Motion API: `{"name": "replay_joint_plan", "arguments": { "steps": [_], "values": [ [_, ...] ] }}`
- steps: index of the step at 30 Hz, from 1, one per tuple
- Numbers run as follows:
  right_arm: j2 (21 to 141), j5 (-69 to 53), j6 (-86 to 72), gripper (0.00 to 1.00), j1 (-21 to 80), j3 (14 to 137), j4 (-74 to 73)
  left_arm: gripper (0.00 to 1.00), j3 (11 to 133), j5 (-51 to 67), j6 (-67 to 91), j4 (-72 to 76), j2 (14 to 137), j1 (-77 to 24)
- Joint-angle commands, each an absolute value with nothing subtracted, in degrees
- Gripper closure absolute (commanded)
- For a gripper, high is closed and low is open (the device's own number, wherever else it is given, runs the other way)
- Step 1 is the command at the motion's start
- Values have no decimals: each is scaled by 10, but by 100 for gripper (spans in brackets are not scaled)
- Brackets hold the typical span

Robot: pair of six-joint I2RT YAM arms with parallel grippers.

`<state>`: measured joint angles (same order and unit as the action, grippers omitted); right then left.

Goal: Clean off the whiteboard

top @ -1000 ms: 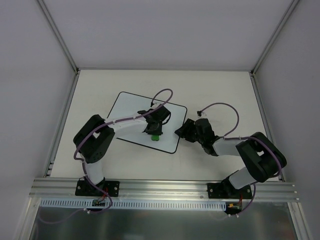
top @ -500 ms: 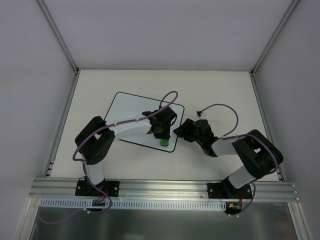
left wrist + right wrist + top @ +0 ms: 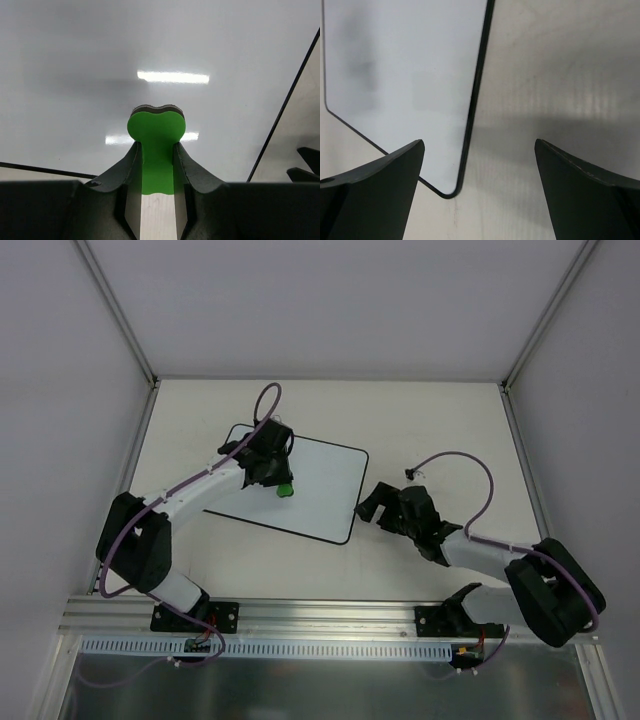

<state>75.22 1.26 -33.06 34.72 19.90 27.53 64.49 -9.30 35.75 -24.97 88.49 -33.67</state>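
The whiteboard (image 3: 318,492) lies flat on the table left of centre, its white face showing no marks. My left gripper (image 3: 274,476) is over the board's middle, shut on a small green block (image 3: 285,489). In the left wrist view the green block (image 3: 156,131) sticks out between the fingers and is held above the whiteboard (image 3: 100,70). My right gripper (image 3: 371,503) stands open just off the board's right edge, holding nothing. In the right wrist view the whiteboard (image 3: 405,65) shows its near-right corner between the wide-open fingers of that gripper (image 3: 479,143).
The pale table (image 3: 440,430) is walled by grey panels on three sides. An aluminium rail (image 3: 330,612) runs along the near edge by the arm bases. Purple cables loop above both wrists.
My left gripper has lifted the green block from the board's near-right part and carried it over the middle. My right gripper has opened wide and drawn back a little to the right of the board's edge.
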Motion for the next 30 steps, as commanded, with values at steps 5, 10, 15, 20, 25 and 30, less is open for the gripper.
{"name": "replay_joint_plan", "arguments": {
  "steps": [5, 10, 15, 20, 25, 30],
  "values": [
    [573, 147, -267, 1, 348, 196, -99, 100, 662, -62, 314, -263, 892, -356],
    [424, 228, -253, 1, 348, 239, -248, 100, 749, -60, 294, -263, 951, -416],
    [294, 245, -250, 1, 347, 259, -365, 100, 864, -48, 278, -263, 1050, -482],
    [171, 255, -242, 1, 347, 285, -453, 100, 948, -38, 267, -263, 1138, -547],
    [94, 224, -243, 1, 348, 303, -464, 99, 1004, -34, 267, -263, 1214, -591],
    [76, 232, -229, 1, 348, 337, -495, 89, 1008, -34, 276, -264, 1237, -612]
  ]
}}
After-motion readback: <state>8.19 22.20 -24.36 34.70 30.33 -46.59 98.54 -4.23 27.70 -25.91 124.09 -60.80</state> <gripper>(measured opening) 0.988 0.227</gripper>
